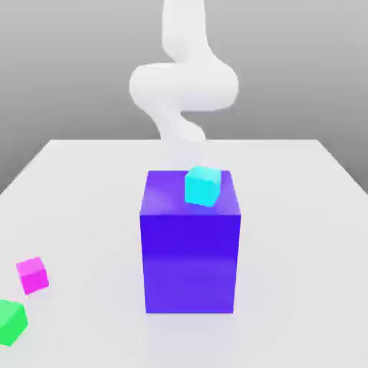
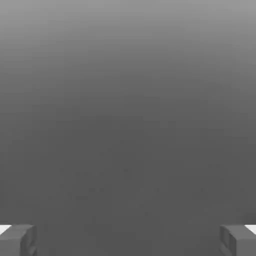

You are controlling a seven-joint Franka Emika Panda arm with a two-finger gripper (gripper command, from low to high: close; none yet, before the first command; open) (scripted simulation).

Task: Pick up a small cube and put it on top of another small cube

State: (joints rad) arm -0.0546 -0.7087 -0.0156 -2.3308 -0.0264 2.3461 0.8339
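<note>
**Approach to the pink cube being prepared**

Exterior view: the small cube [image 1: 32, 274] is lying on the table [image 1: 302, 215] near the exterior view's left edge, just beside one green cube [image 1: 11, 321]. One cyan cube [image 1: 202, 185] is resting on one big blue-purple block [image 1: 190, 241]. The arm [image 1: 183, 83] is being held behind the block.

Hand view: the gripper [image 2: 128, 239] is being kept spread wide, nothing pinched. In judgement, a route around the block is being called for, with the fingers squared to the cube's faces.

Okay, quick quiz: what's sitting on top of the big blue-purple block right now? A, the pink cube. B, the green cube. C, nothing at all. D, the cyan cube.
D: the cyan cube rests on the top face of the blue-purple block, while the pink cube and the green cube lie on the table toward the exterior view's left.
</note>
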